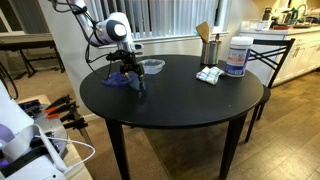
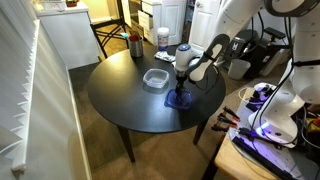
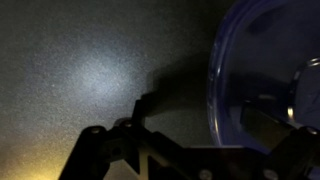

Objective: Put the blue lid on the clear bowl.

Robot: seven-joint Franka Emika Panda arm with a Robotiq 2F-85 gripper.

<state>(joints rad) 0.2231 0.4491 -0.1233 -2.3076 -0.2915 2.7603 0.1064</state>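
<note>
A home: dining table (image 1: 185, 100), vertical blinds (image 1: 170, 22), kitchen counter (image 1: 298, 42).

The lid (image 2: 180, 99) is translucent blue, the bowl (image 2: 155, 78) clear, the table (image 2: 120, 100) black.

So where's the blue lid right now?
In both exterior views the blue lid lies on the black table near its edge, directly under the gripper, with the clear bowl just beside it.
</note>
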